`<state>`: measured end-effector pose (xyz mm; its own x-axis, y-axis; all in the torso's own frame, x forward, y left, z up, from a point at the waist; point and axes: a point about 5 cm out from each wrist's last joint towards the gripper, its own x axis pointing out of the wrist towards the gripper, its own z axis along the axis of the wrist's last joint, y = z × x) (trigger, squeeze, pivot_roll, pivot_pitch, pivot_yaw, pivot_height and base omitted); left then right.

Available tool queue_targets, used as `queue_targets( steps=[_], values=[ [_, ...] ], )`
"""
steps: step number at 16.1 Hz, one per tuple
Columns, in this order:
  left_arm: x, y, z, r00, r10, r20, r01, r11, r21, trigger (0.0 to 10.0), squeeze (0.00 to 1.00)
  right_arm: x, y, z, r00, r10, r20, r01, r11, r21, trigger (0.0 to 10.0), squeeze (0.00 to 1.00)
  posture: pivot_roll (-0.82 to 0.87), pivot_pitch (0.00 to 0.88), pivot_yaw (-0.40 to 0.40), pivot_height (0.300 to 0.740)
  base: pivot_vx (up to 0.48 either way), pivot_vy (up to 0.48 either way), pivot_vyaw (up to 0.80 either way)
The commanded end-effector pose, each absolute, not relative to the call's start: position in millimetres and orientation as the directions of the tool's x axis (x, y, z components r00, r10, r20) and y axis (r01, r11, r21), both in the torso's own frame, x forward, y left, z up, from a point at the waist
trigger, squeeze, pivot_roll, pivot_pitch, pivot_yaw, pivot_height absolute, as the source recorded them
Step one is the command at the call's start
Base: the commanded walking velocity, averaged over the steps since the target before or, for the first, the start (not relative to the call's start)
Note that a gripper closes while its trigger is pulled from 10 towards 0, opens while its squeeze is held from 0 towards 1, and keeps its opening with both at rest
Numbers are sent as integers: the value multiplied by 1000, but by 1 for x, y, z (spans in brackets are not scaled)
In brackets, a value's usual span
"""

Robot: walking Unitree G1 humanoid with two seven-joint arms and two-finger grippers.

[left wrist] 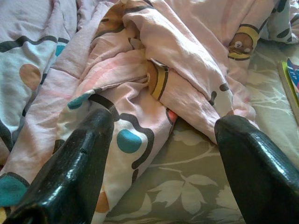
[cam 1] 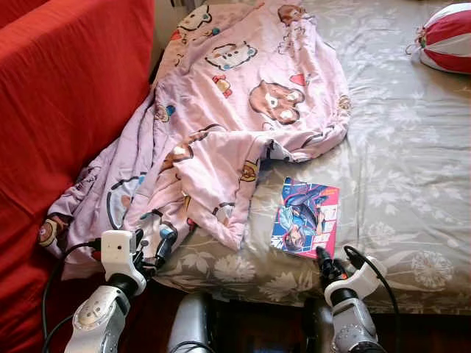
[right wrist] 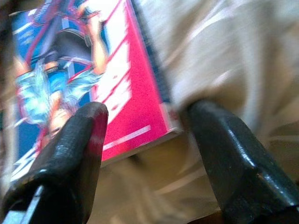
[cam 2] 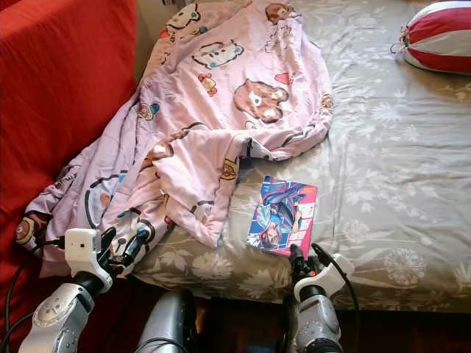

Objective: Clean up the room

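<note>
Against the left side stands a bright red upholstered sofa back [cam 1: 66, 95], and spilling down beside it is the crumpled pink quilt printed with cartoon bears [cam 1: 243, 95], bunched in folds across the bed and hanging over its near edge. Nothing about it looks straightened yet. The left gripper [cam 1: 151, 250] hovers right at that drooping edge, its two black fingers [left wrist: 70, 172] spread apart with quilt fabric lying between and beyond them, not pinched.

Further right, a thin glossy comic book with a blue and magenta cover [cam 1: 305, 217] lies flat on the grey-green floral bedsheet [cam 1: 405, 169], just clear of the quilt's fold. The right gripper [cam 1: 327, 266] sits at the book's near corner, fingers [right wrist: 70, 154] open on either side of that corner, not closed on it.

At the far right a red and white striped round cushion [cam 1: 449, 37] rests near the head of the bed.

To my eye the tidying has barely begun: book still to lift, quilt still to spread or fold.
</note>
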<state>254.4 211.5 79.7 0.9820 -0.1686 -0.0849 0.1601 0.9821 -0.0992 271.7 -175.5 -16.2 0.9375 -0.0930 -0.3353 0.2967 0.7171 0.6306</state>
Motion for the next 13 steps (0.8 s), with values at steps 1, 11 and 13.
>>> queue_targets(
  steps=[1,11,13],
  values=[
    [252,217,75,983,-149,-104,139,985,-102,10000,0,261,-185,-24,901,-190,-390,395,732,556,10000,0,142,200,98,603,0,0,0],
    [259,215,76,985,-149,-88,139,984,-109,10000,0,274,-170,-1,968,-159,-193,241,800,549,10000,0,133,185,100,603,0,0,0],
    [259,216,76,985,-148,-88,139,984,-108,10000,0,280,-170,3,970,-153,-189,233,802,550,10000,0,136,184,100,603,0,0,0]
  ],
)
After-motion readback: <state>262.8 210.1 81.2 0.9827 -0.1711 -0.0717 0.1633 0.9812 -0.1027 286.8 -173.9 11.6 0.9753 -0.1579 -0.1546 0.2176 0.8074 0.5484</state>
